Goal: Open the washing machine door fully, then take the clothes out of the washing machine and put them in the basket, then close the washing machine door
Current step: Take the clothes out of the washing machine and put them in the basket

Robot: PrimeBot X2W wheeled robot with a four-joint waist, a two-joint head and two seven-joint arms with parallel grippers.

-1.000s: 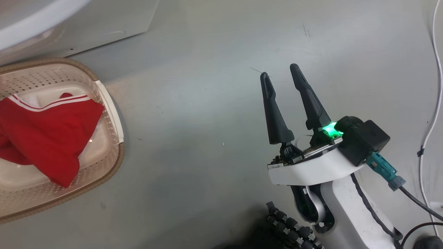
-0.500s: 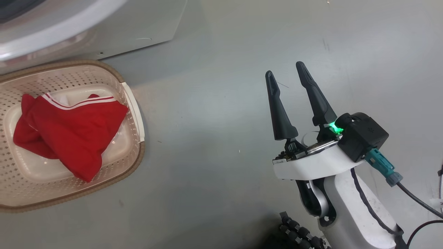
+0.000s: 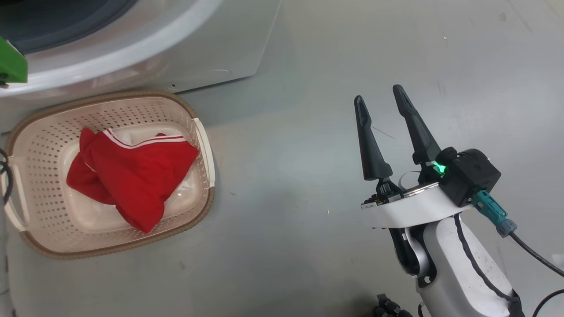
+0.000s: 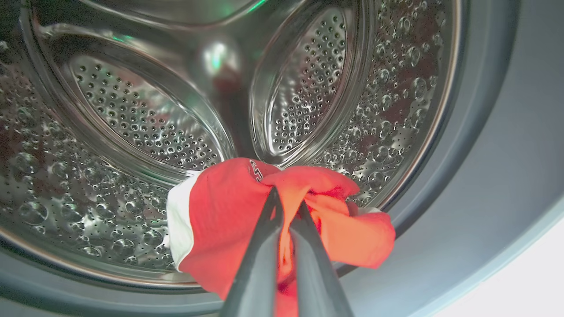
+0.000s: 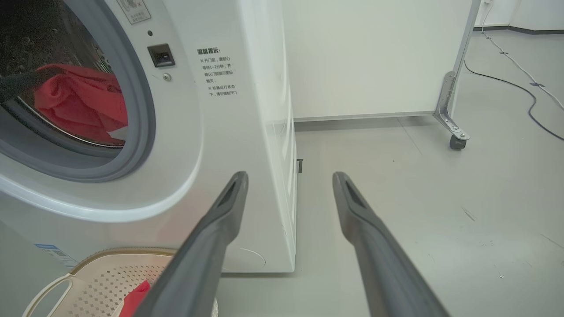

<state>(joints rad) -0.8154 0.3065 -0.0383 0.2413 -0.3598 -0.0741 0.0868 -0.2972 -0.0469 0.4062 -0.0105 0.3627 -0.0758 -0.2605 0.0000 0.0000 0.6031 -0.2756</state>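
In the left wrist view my left gripper is shut on a red garment with white trim at the mouth of the steel drum. The right wrist view shows the same red clothes inside the washing machine, whose opening is uncovered. Its door is out of view. Another red garment with white stripes lies in the cream basket on the floor before the washing machine. My right gripper hangs open over bare floor, well right of the basket, holding nothing. The basket's corner lies to the left of the right gripper.
Grey floor stretches between the basket and my right arm. A white partition on a castered foot stands behind the machine's right side. A dark cable runs over the floor at the far right.
The head camera has swung, so the basket and the machine's front have slid right and down into fuller view. My right gripper stays open in the same pose.
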